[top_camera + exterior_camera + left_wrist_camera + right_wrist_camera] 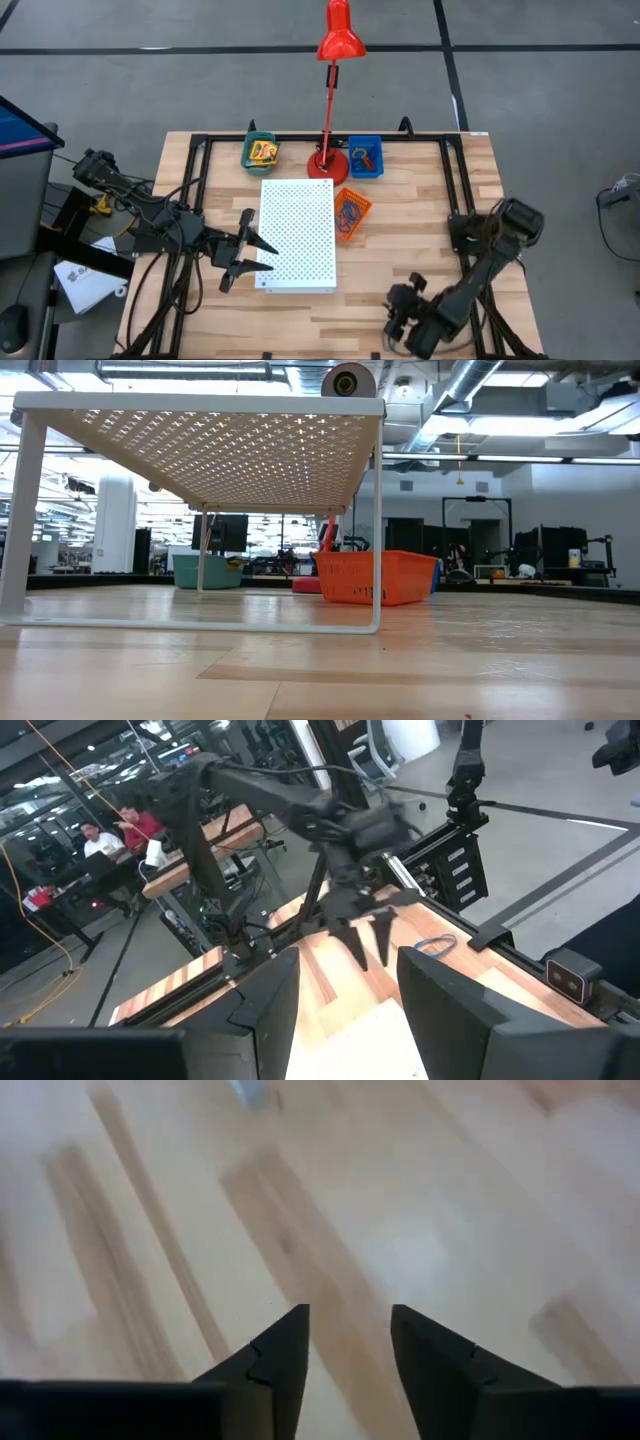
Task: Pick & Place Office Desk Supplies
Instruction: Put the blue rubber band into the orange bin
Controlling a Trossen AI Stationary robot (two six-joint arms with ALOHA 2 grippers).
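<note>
Your left gripper (pixel 240 256) hangs open at the white board's (pixel 298 235) left edge. Your right gripper (pixel 398 318) hangs open, empty, near the table's (pixel 400 250) front edge. Loops (pixel 348 214) fill the orange bin (pixel 352 213) beside the board.

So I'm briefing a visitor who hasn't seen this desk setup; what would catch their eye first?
The tall red desk lamp at the table's far edge stands out first, with the white perforated board on the middle of the table in front of it. Three small bins sit near the lamp's base: green, blue and orange. The left gripper, fingers open, is at the board's left edge; the right gripper is near the front right.
</note>
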